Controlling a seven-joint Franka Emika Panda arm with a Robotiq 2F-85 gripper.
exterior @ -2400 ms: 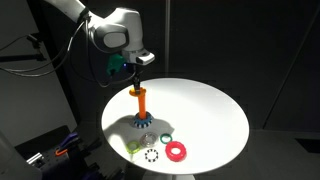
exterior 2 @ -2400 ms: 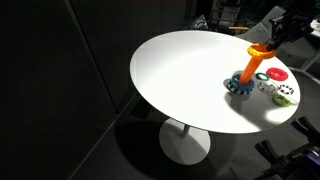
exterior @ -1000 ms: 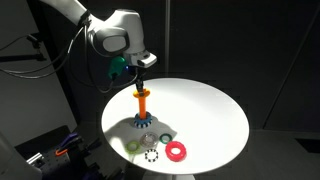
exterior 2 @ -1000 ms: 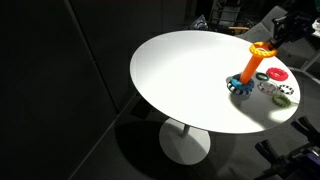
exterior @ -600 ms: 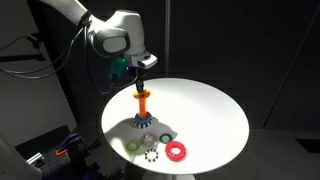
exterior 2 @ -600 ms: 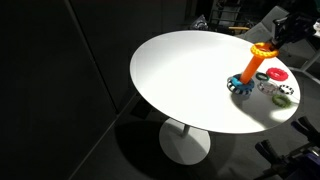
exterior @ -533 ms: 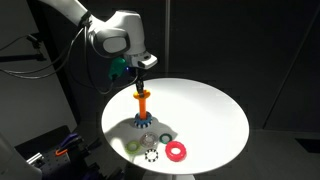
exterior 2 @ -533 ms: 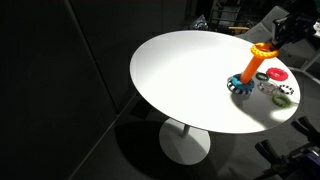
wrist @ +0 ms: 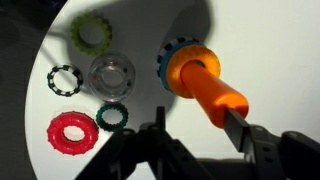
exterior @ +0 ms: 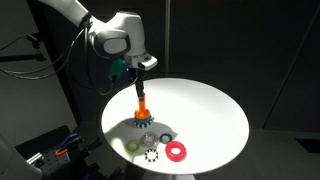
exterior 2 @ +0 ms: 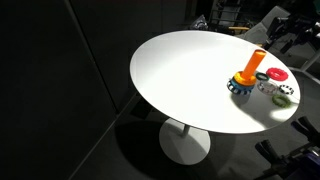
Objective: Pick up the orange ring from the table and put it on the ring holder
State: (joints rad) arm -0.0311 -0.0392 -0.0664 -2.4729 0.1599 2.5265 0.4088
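The orange ring lies around the foot of the ring holder's orange peg, on the blue-teal toothed base. In both exterior views the ring rests low on the upright peg. My gripper hangs just above the peg's top, open, holding nothing. The peg's tip stands outside the gap between the fingers, close against one dark finger.
Beside the holder on the round white table lie a red ring, a yellow-green ring, a black toothed ring, a clear ring and a green toothed ring. The table's edge runs close behind them.
The jaws have opened and let go of the orange ring. It has slid from the top of the peg down to the base. The arm has hardly moved.
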